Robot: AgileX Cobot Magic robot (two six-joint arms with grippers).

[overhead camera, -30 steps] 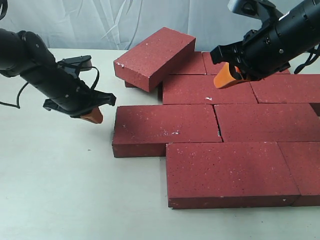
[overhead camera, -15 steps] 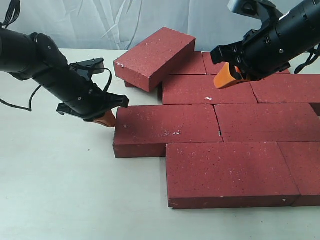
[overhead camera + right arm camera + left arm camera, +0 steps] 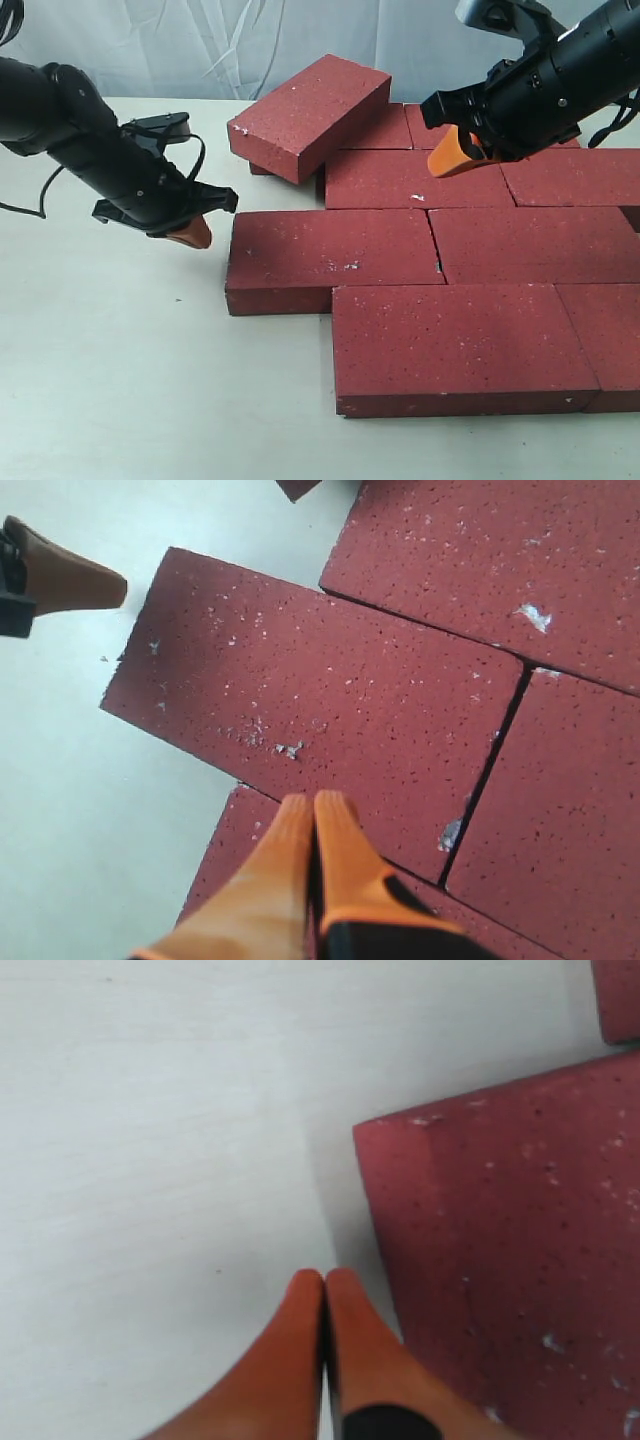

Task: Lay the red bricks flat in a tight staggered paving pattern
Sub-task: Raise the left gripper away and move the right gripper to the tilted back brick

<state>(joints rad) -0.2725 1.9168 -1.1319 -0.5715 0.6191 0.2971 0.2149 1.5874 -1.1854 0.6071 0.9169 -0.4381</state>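
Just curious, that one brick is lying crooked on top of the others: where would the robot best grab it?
Probably the tilted brick's near short end, pinched across its thickness, coming from the table side on the left: that end juts out raised, its faces exposed.

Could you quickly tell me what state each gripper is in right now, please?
Left gripper: closed, holding nothing.
Right gripper: closed, holding nothing.

Plain off-white counter [image 3: 110, 380], matte, with faint shadows. Behind it hangs a wrinkly pale sheet [image 3: 200, 45] as backdrop. Light looks pretty soft and even.
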